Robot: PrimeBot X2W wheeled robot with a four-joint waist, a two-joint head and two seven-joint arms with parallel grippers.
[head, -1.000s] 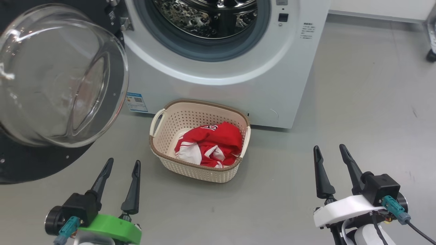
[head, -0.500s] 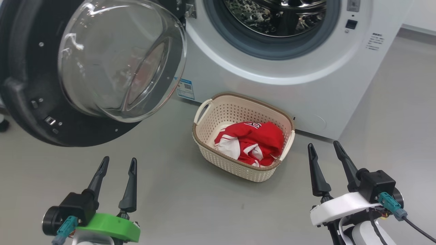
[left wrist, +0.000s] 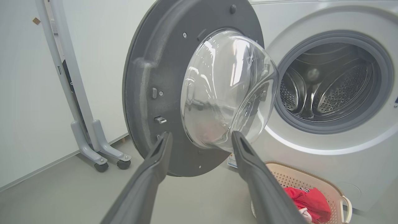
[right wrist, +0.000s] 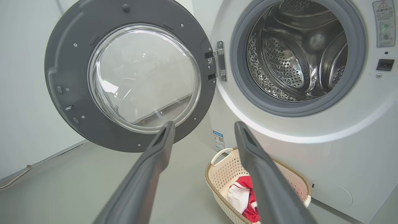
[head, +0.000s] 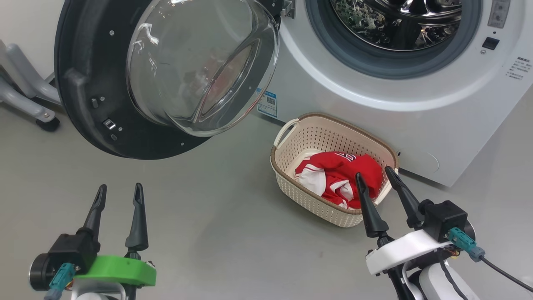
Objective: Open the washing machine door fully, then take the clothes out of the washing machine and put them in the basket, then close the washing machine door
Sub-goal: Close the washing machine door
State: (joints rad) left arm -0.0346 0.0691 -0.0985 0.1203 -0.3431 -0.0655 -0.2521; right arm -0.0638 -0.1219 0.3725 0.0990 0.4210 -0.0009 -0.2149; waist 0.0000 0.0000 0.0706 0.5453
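Note:
The washing machine door [head: 104, 104] stands swung wide open to the left, its glass bowl bulging toward me. The white washing machine [head: 374, 96] shows its steel drum [right wrist: 295, 53] with no fabric visible inside. On the floor in front sits the cream basket [head: 308, 200], with the red and white clothes [head: 337, 175] lying in it. My left gripper [head: 119, 186] hangs open over bare floor below the door. My right gripper [head: 374, 172] is open too, its fingertips in front of the basket's near right rim, holding nothing. The left wrist view faces the door [left wrist: 149, 62].
A grey wheeled stand [head: 25, 100] stands by the wall left of the door. Grey floor [head: 208, 233] spreads between my grippers and the basket. The door's lower rim overhangs the floor ahead of my left gripper.
The head camera has turned left, so machine, door and basket slide right in the picture. Both grippers stay open; the right one now overlaps the basket's near rim.

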